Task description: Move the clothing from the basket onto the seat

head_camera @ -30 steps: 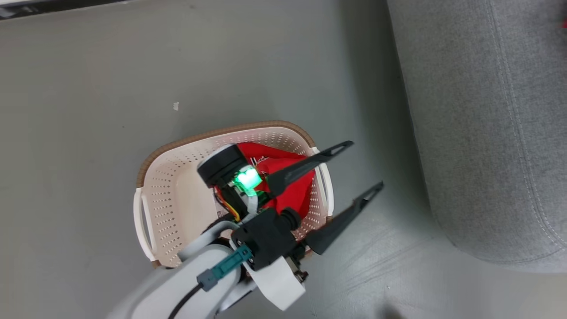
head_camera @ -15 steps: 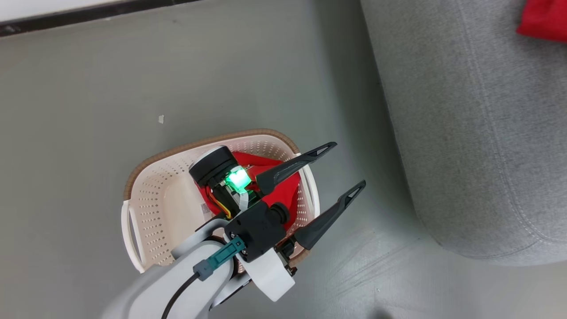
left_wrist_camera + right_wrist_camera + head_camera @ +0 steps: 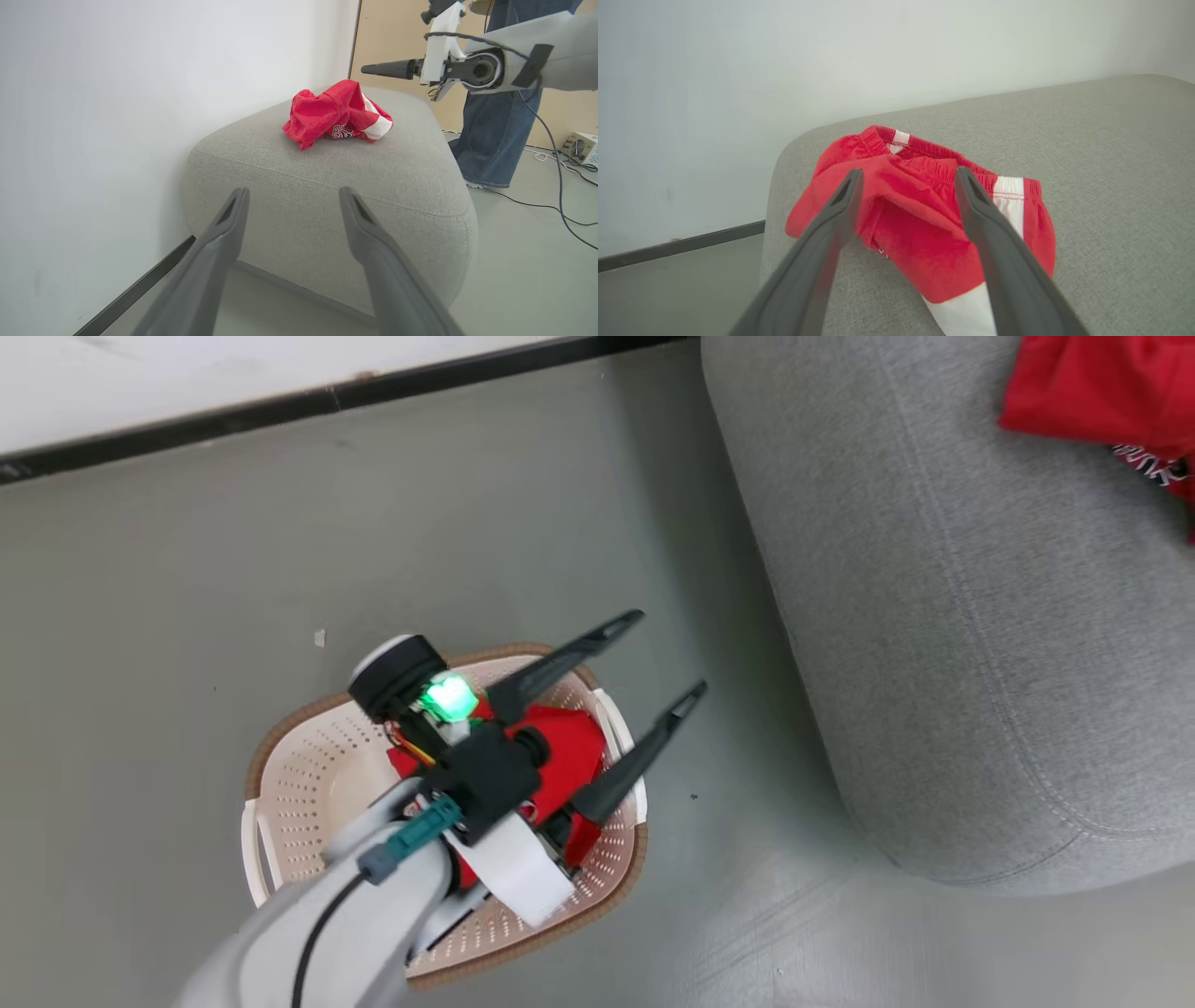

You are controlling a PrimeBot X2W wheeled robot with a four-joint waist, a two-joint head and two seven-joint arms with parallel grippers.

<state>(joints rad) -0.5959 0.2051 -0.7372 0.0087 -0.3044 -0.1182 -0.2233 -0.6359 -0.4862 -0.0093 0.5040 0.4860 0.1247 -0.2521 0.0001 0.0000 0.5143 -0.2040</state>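
Entry: red shorts on grey seat, near empty right gripper, fingers apart; red garment in basket under left gripper, fingers apart; advise descending onto its bunched middle, clear of the wall.

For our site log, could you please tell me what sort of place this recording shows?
Likely an indoor robot test room, not a home: bare grey floor, plain white wall, loose cables beside a small electronic box.

No legible text. Black-and-white lettering on red clothing, upper centre of left wrist view, too small to read.
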